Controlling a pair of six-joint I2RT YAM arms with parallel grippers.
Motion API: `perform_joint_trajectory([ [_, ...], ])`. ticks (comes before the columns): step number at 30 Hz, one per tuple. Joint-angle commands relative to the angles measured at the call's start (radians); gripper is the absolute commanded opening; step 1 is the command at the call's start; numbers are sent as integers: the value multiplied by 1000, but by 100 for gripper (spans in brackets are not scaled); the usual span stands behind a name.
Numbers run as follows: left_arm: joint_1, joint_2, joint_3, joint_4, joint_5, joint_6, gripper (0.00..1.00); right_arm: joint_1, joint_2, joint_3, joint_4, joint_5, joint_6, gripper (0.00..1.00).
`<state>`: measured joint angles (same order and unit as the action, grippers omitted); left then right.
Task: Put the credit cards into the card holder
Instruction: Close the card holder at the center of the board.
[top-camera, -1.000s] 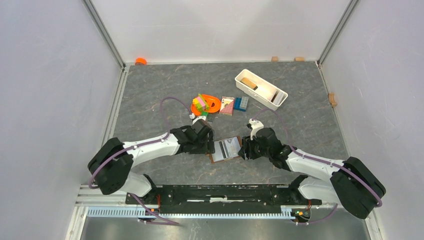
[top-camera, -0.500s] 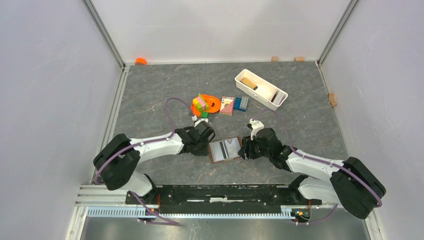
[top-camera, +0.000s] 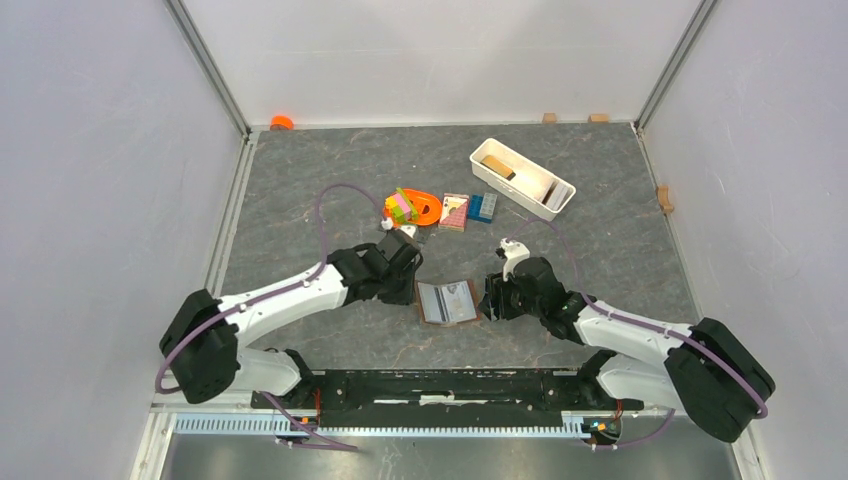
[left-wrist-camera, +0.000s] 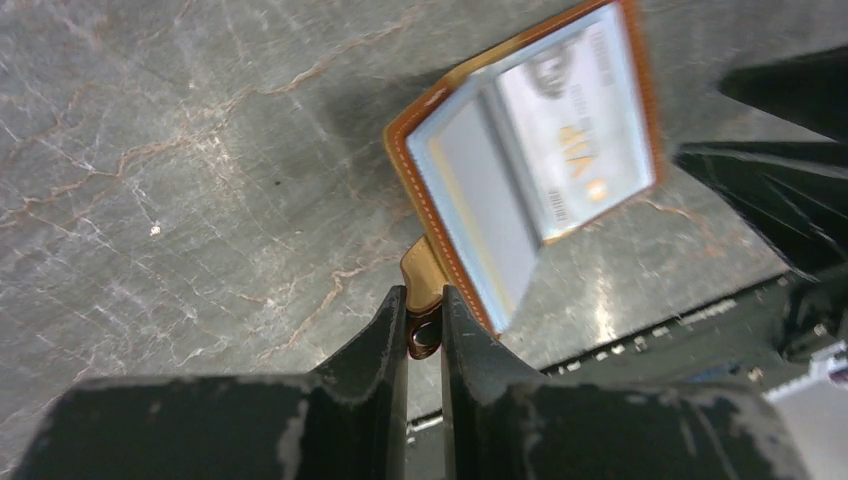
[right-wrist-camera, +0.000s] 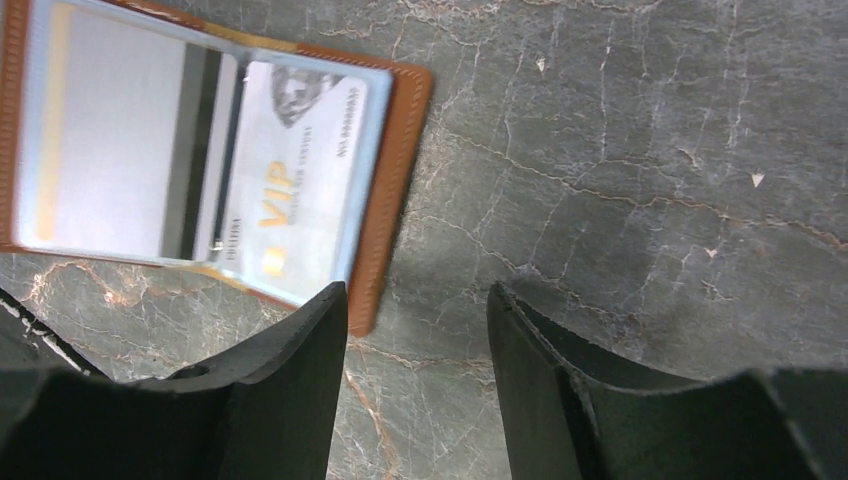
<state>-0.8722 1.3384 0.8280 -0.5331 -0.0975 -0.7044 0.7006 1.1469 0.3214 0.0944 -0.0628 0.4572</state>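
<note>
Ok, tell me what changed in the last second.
The left pincer closed on the snap tab of the card holder, and its arm's elbow swung left. The right pincer stayed open at the holder's other edge; white tray and toys unmoved.

Smooth tan leather with pale stitching on the card holder (right-wrist-camera: 388, 190). Glossy clear plastic sleeves (right-wrist-camera: 110, 150), shiny credit card (right-wrist-camera: 290, 170) too. Matt grey marbled tabletop (right-wrist-camera: 620, 180). Scuffed matt black plastic on the left gripper (left-wrist-camera: 424, 302).
</note>
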Motion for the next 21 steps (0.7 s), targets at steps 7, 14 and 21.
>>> perform_joint_trajectory([
  [7, 2, -38, 268, -333, 89, 250, 2, 3, -94, -3, -89, 34, 13, 65],
  [14, 1, 50, 241, -235, 203, 225, 2, 4, -171, -83, -55, 40, 36, 68],
  [21, -2, 102, 216, -94, 251, 170, 3, 6, -167, -179, 47, -8, 88, 67],
])
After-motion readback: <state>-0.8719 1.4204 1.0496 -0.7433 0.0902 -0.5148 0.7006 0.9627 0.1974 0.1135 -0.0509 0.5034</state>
